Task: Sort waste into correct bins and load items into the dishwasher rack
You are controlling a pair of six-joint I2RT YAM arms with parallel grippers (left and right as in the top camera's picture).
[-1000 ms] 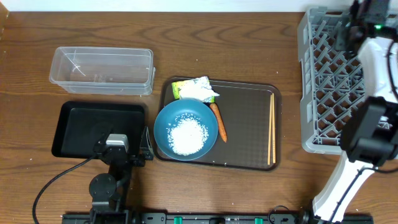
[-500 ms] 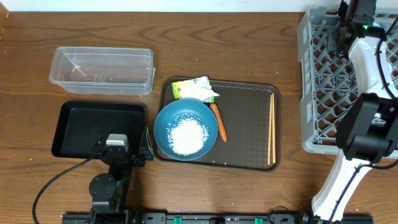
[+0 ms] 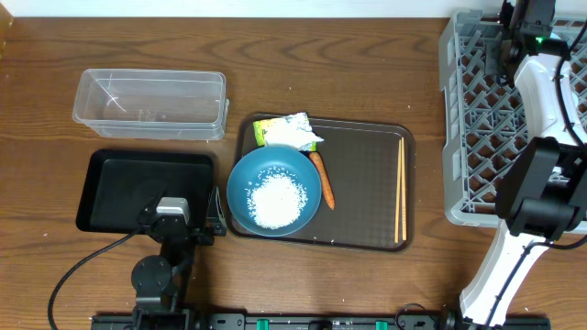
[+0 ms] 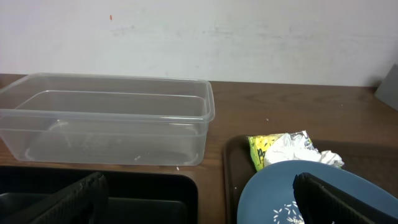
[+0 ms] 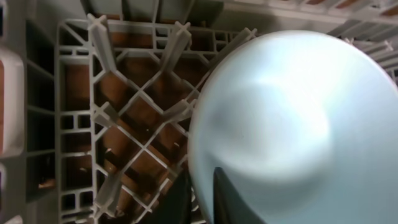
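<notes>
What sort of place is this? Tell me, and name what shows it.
Likely a robot test bench staged for dish clearing: a grey dishwasher rack, a brown serving tray holding a blue bowl of rice, and a clear tub beside a black tray.

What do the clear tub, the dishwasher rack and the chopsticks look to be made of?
The clear tub looks like thin transparent plastic, glossy; the table shows through its walls. The dishwasher rack looks like grey moulded plastic, matte, with stiff lattice ribs and pegs. The chopsticks are probably wood or bamboo, pale tan and dull, though they are too thin in the overhead view to be sure.
</notes>
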